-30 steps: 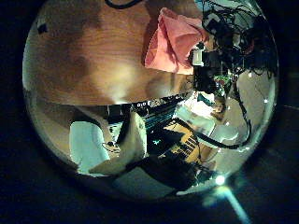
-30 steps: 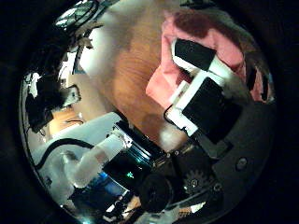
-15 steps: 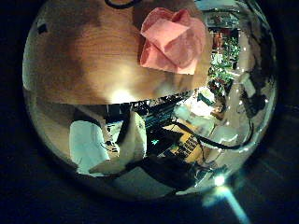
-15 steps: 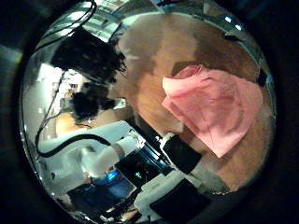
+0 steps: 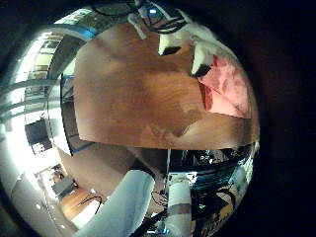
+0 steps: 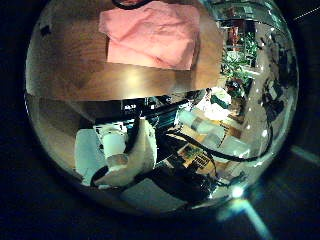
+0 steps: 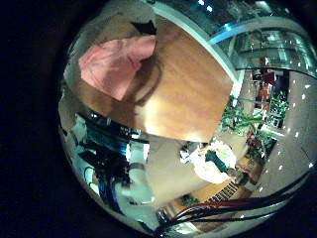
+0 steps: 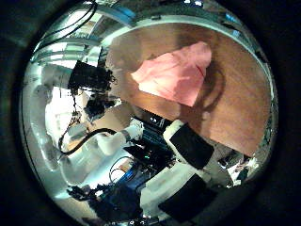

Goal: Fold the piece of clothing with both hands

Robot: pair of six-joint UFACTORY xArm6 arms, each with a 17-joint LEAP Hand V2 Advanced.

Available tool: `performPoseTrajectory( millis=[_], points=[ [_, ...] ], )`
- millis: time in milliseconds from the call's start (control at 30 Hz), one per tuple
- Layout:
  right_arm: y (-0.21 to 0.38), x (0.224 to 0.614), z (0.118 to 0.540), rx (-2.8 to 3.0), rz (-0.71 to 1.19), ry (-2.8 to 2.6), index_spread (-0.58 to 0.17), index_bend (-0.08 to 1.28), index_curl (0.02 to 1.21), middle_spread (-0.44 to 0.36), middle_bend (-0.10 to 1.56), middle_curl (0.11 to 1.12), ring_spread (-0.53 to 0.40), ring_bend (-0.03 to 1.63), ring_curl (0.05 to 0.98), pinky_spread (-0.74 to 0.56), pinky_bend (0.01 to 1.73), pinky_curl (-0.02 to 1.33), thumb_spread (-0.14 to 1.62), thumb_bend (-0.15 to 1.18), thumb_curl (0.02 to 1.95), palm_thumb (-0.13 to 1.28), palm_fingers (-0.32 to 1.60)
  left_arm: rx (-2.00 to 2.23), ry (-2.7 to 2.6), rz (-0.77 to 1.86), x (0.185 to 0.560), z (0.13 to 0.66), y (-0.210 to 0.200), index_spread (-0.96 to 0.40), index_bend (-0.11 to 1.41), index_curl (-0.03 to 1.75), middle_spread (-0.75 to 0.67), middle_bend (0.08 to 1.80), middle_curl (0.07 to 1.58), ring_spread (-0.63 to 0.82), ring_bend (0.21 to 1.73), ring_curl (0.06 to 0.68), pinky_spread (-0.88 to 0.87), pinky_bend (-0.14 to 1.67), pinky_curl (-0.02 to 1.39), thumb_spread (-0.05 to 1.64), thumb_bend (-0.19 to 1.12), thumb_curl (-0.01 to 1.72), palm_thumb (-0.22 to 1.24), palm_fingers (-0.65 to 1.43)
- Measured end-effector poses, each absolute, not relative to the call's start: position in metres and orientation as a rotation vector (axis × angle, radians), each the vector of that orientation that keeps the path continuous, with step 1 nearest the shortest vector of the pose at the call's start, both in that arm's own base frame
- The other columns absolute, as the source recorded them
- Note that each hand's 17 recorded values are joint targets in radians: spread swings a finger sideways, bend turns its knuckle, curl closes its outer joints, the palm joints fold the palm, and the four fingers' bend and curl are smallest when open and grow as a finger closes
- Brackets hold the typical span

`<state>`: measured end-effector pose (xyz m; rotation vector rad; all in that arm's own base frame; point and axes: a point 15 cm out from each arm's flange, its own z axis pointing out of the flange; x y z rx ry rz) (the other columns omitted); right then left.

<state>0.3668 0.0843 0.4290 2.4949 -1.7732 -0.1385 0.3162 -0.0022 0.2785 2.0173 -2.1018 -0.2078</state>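
Pink garment lying rumpled on wooden table, both hands' finger state unclear

You see left hand as white fingers with black tips, blocky segments. In right thumb-side palm view, right hand shows white finger links, black rectangular pads, boxy shape. White rounded arm with smooth tubular casing and black joint band shows in left thumb-side palm view. Other hand appears there as black, boxy mass.
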Motion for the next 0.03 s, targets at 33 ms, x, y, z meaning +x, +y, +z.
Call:
performPoseTrajectory(
  millis=[33],
  points=[
    [0.0807, 0.3621, 0.4304, 2.493, -0.138, -1.778, -0.382, 0.18, 0.39, -0.052, 0.36, 0.42, 0.085, 0.73, 0.338, 0.40, 0.61, 0.44, 1.38, -0.01, 0.40, 0.62, 0.15, 2.018, -2.104, -0.209, 0.3157, 0.2795, -0.0047, 0.06, 0.16, 0.30, 0.34, 0.20, 0.34, 0.36, 0.77, 0.229, 0.39, 0.52, 0.34, 1.24, -0.02, 0.31, 0.34, 0.04]
  ],
)
